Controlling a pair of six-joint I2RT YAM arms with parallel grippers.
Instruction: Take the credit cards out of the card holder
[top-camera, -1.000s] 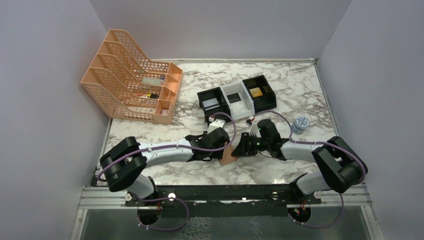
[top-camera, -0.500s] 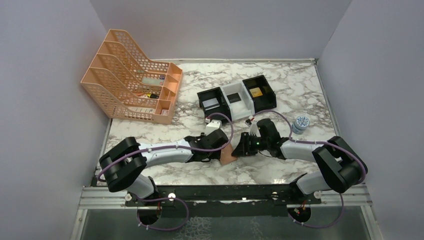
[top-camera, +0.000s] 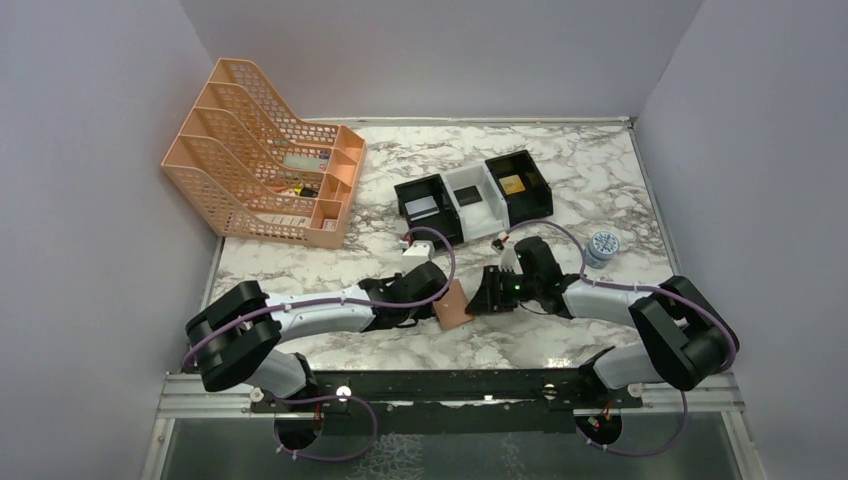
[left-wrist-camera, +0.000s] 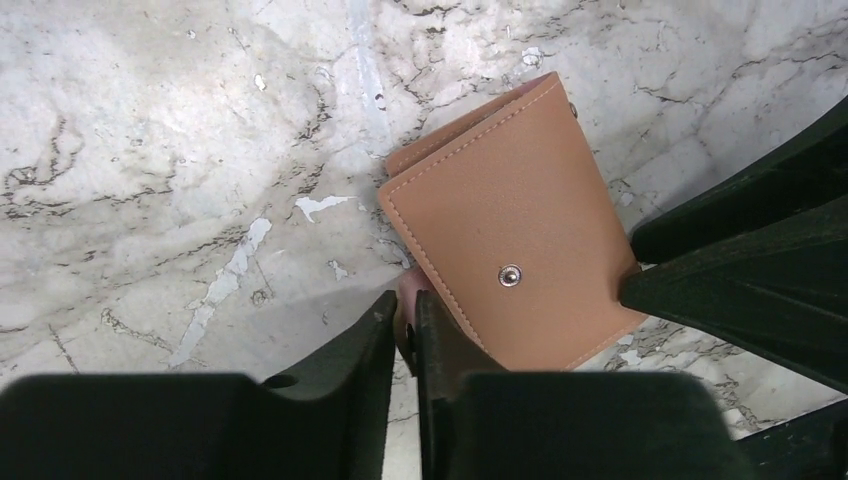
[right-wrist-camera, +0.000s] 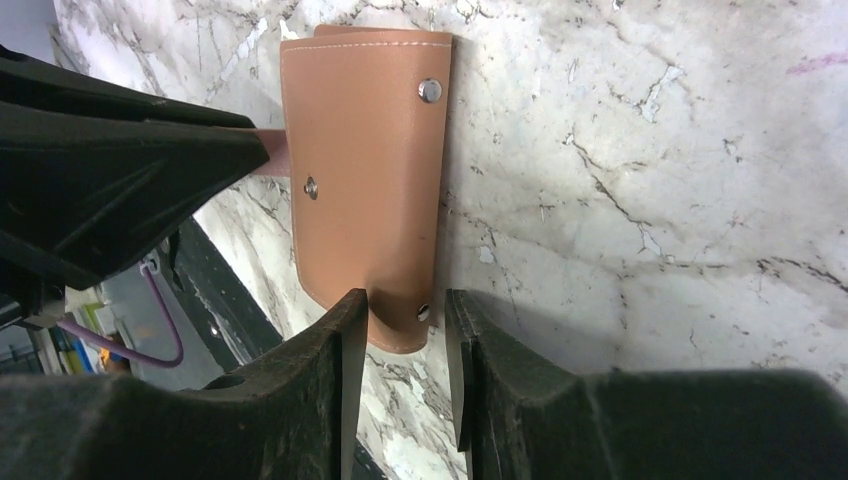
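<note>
Both arms lie low and outstretched near the front edge of the white-veined marble tabletop (top-camera: 560, 160), meeting at its middle. There sits a folded tan-brown leather card holder (top-camera: 455, 303), stitched and snap-studded. The left gripper (left-wrist-camera: 405, 310) is nearly closed, pinching its small side tab. The right gripper (right-wrist-camera: 405, 300) sits part open at the opposite edge. Bare marble surrounds it. Beyond stand black and white box trays (top-camera: 472, 198), with an orange mesh file rack (top-camera: 260, 180) at the far-left corner.

We see the tan leather card holder (right-wrist-camera: 365, 170) folded shut on the marble tabletop (right-wrist-camera: 650, 150), three metal snaps on its face. Its lower end sits between the fingers of the right claw (right-wrist-camera: 402, 300). From the left, the left claw (right-wrist-camera: 235, 140) meets its small side tab (right-wrist-camera: 272, 152).
</note>
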